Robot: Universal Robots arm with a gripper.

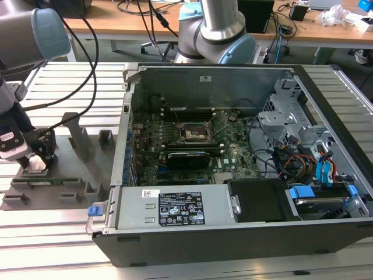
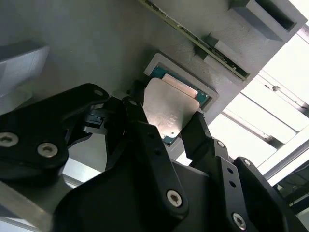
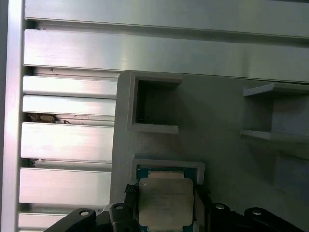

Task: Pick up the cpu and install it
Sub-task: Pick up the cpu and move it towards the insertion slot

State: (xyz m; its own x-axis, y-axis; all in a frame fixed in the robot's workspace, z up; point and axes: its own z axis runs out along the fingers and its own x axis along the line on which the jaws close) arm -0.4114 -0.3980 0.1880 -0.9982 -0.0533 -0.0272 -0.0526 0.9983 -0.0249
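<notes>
The cpu [image 2: 169, 108] is a flat square chip with a silvery top plate and a thin green rim. It lies in a pale-rimmed recess [image 3: 169, 164] of the grey parts fixture [image 1: 76, 175]. In both wrist views my gripper [image 2: 166, 123] has its black fingers [image 2: 137, 116] pressed against two opposite edges of the cpu [image 3: 165, 203], shut on it. In the exterior view the gripper [image 1: 36, 157] stands low over the fixture at the exterior view's left. The motherboard socket [image 1: 192, 131] sits inside the open computer case [image 1: 204, 76].
A long thin green memory stick [image 1: 46, 181] lies in a slot of the fixture beside the gripper. Upright grey posts [image 1: 78, 137] rise from the fixture. Cables and drive bays [image 1: 315, 157] fill the case's right part. A slatted aluminium table [image 1: 70, 81] carries everything.
</notes>
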